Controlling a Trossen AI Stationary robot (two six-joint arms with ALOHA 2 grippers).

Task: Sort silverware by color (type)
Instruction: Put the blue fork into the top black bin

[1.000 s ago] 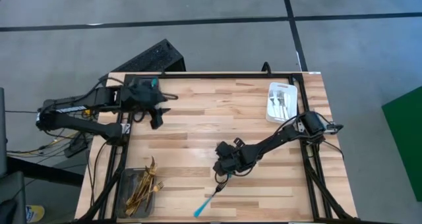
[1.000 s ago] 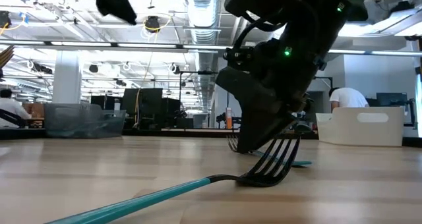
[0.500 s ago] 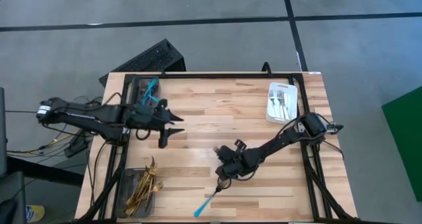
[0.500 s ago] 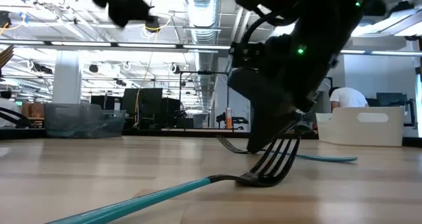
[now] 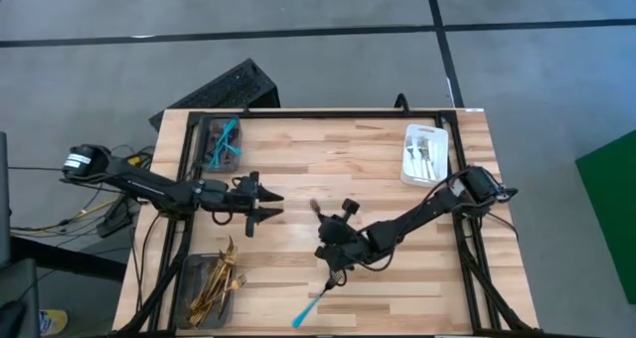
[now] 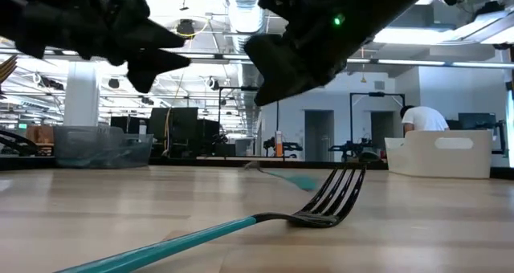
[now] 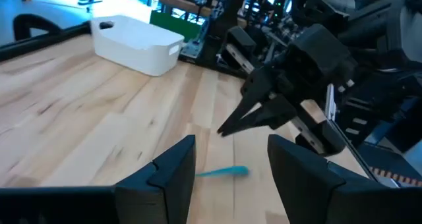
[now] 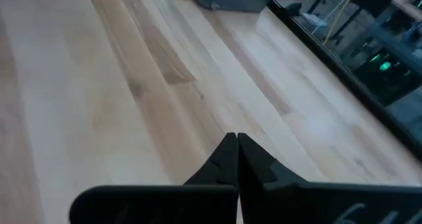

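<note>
My right gripper (image 5: 323, 229) (image 6: 261, 96) hangs shut over the table's middle, above the wood, with nothing between its fingers (image 8: 236, 141). Under and just beyond it a fork with a turquoise handle (image 6: 281, 177) (image 7: 224, 172) lies flat on the table. A second turquoise-handled fork (image 5: 313, 303) (image 6: 241, 225) lies near the front edge, tines curving up. My left gripper (image 5: 266, 204) (image 7: 231, 145) stands open left of the middle, pointing level at the right gripper, touching nothing.
A grey tray (image 5: 221, 142) with turquoise utensils sits at the far left. Another grey tray (image 5: 214, 283) holding gold forks is at the near left, and a white tray (image 5: 425, 154) with silver pieces at the far right. Bare wood lies between them.
My right gripper has shut, risen off the table and rolled. The fork under it has swung round on the wood and stays lying there. My left gripper has come down from over the far-left tray toward the table's middle, tipping to level, still open.
</note>
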